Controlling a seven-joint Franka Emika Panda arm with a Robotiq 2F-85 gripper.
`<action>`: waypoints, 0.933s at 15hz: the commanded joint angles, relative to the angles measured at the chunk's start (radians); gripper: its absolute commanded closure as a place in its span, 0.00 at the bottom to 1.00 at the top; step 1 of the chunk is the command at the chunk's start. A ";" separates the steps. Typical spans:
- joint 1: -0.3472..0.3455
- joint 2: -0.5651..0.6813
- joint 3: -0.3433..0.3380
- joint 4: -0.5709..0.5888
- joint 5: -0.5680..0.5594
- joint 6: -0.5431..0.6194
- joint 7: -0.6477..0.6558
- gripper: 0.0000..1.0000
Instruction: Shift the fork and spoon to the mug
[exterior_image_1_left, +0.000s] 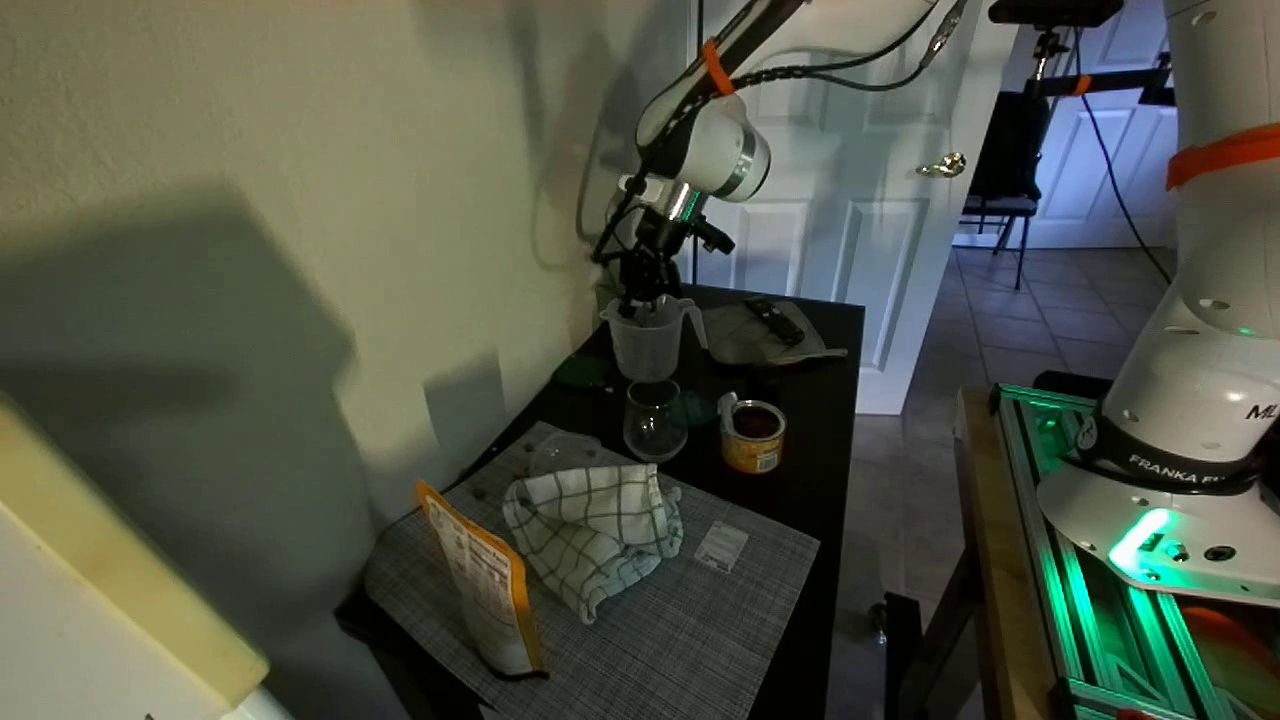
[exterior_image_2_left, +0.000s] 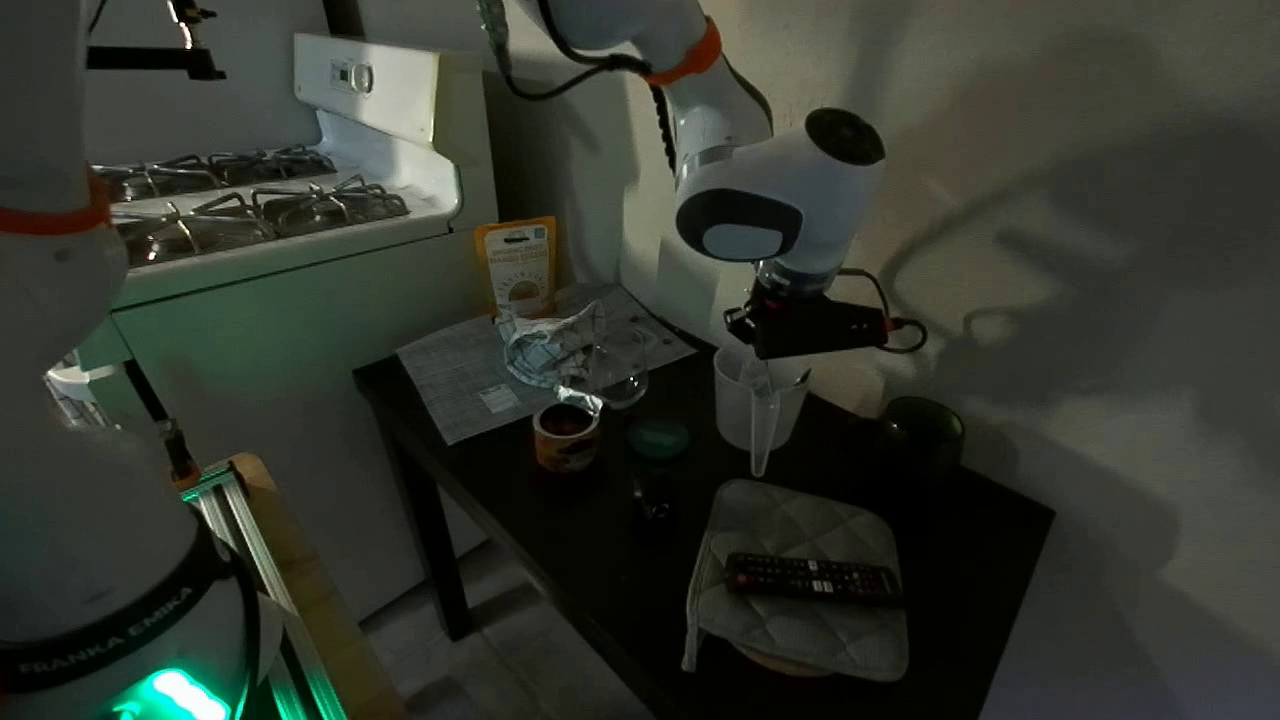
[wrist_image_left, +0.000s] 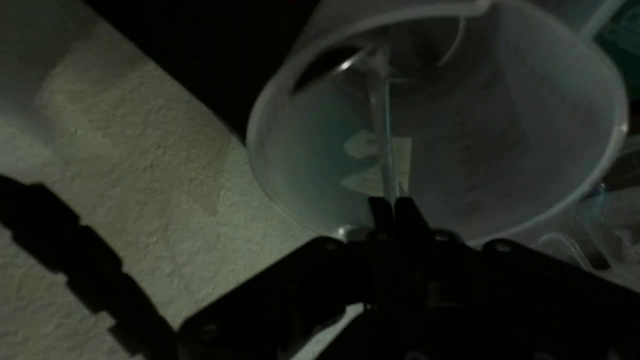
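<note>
A translucent measuring pitcher with a handle (exterior_image_1_left: 648, 350) stands on the dark table; it also shows in an exterior view (exterior_image_2_left: 735, 415) and the wrist view (wrist_image_left: 500, 150). My gripper (wrist_image_left: 391, 204) is over the pitcher's mouth, fingertips closed on a thin, clear-looking utensil handle (wrist_image_left: 384, 135) that reaches down inside. I cannot tell whether it is the fork or the spoon. Another utensil tip (exterior_image_2_left: 803, 377) shows at the rim. A dark green glass mug (exterior_image_2_left: 922, 432) stands near the wall beside the pitcher. The utensils' lower ends are unclear in the dim wrist view.
A stemless glass (exterior_image_1_left: 655, 425), an opened can (exterior_image_1_left: 753, 440) and a green lid (exterior_image_2_left: 658, 438) stand near the pitcher. A remote (exterior_image_2_left: 812, 580) lies on a quilted pot holder (exterior_image_2_left: 800, 510). A checked cloth (exterior_image_1_left: 600, 525) and a yellow-edged pouch (exterior_image_1_left: 485, 580) are on the grey placemat (exterior_image_1_left: 720, 620).
</note>
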 joint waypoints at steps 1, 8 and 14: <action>-0.046 -0.190 -0.008 -0.113 0.208 -0.169 -0.192 0.98; 0.081 -0.433 -0.312 -0.170 0.527 -0.296 -0.358 0.98; 0.118 -0.314 -0.467 -0.052 0.682 -0.282 -0.385 0.98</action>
